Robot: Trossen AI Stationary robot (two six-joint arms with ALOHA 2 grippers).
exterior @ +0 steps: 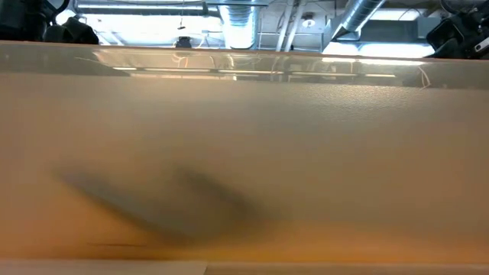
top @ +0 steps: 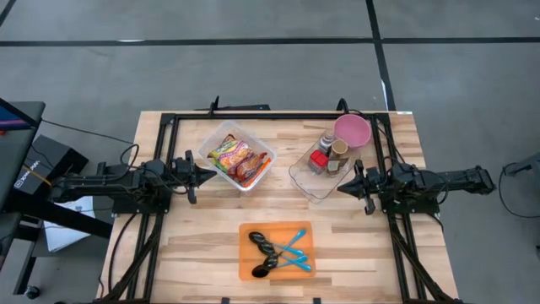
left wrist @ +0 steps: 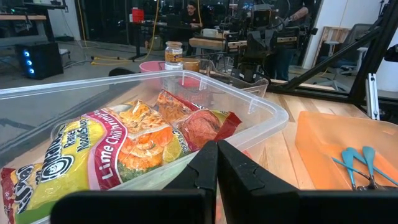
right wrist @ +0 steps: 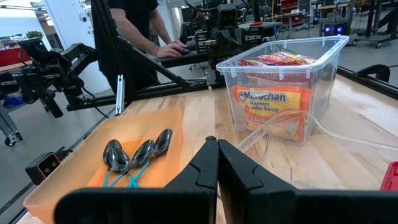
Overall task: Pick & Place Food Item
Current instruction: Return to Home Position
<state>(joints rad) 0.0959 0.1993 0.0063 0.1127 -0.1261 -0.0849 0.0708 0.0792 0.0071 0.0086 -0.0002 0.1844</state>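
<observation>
Pointing the left gripper (top: 209,175) inward from the left side, pinched narrow, gripping nothing. Pointing the right gripper (top: 342,187) inward from the right, likewise narrow and carrying nothing. Showing the noodle packs (top: 236,160) lying in the clear bin (top: 213,137), far and left of centre, and spoons (top: 278,251) in the orange bin (top: 245,231), near centre.

Quick count here: two clear bins (top: 251,139), one orange tray (top: 247,232), four dark spoons (right wrist: 142,152), one pink cup (top: 352,129).
</observation>
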